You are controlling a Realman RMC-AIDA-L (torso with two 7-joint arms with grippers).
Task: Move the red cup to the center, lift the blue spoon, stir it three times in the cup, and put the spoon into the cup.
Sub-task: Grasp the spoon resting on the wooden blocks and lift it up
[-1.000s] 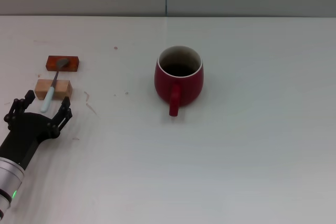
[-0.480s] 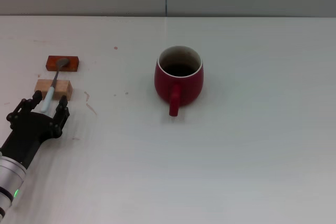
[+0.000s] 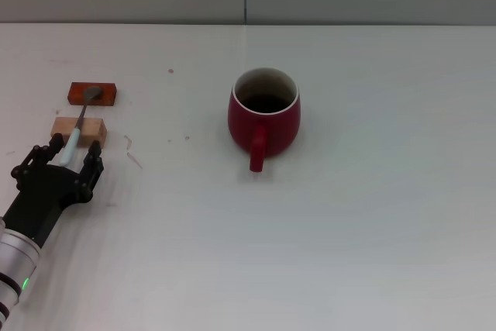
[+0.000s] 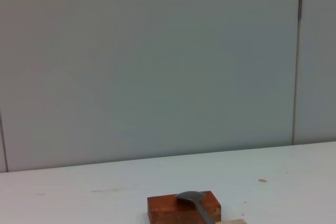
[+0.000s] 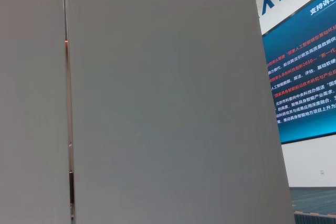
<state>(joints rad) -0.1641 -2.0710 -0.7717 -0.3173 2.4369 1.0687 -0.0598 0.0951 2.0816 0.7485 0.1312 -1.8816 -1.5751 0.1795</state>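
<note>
From my station, the counter (image 3: 372, 215) is bare across its whole right half and all along the near edge, so I see wide passage there. The mug (image 3: 263, 115) stands alone mid-counter, handle toward me, with open room on every side. The crowded spot is far left: the spoon (image 3: 78, 128) bridges a red-brown block (image 3: 92, 94) and a tan block (image 3: 78, 129), and my left end effector (image 3: 68, 152) sits at the handle end, fingers spread either side. A clear lane lies between those blocks and the mug.

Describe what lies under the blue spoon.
The blue spoon bridges two blocks: bowl on the red-brown block, handle on the tan block. The left gripper's open fingers are either side of the handle's end.
</note>
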